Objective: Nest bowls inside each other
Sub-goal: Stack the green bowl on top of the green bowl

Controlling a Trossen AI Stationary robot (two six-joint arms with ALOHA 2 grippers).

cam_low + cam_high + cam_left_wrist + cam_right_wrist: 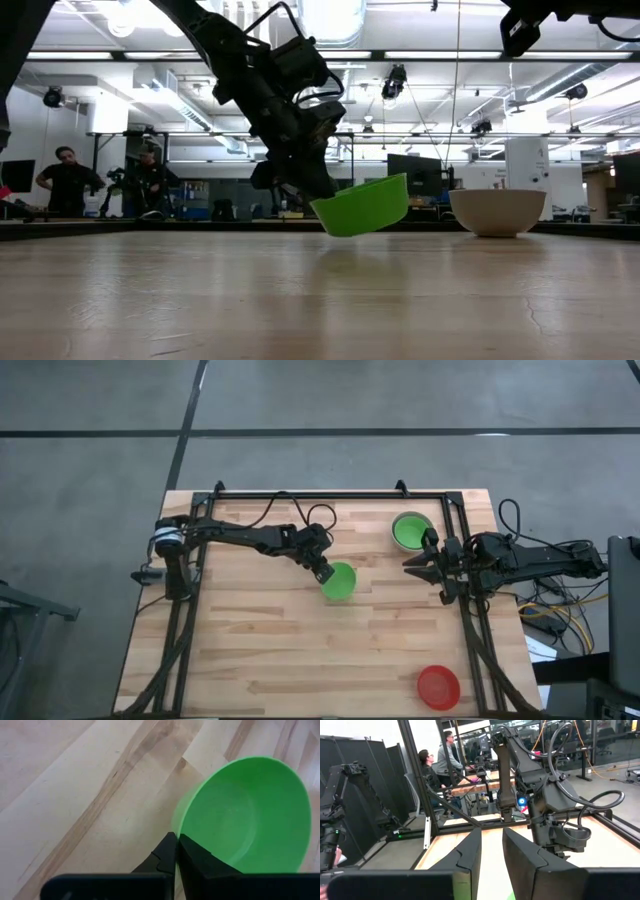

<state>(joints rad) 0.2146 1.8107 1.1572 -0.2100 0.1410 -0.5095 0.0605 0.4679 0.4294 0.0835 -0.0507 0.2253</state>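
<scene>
Jaws clamped on green bowl (pixel 340 581)

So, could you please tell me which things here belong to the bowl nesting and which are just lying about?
Belongs to the job:
- green bowl pinched at its rim by the left claw, lifted and tilted
- grey-white bowl with a green bowl nested inside
- red bowl near the table's corner
- right claw, open, beside the nested pair

Just lying about:
- cables off the table edge
- people beyond the table
</scene>
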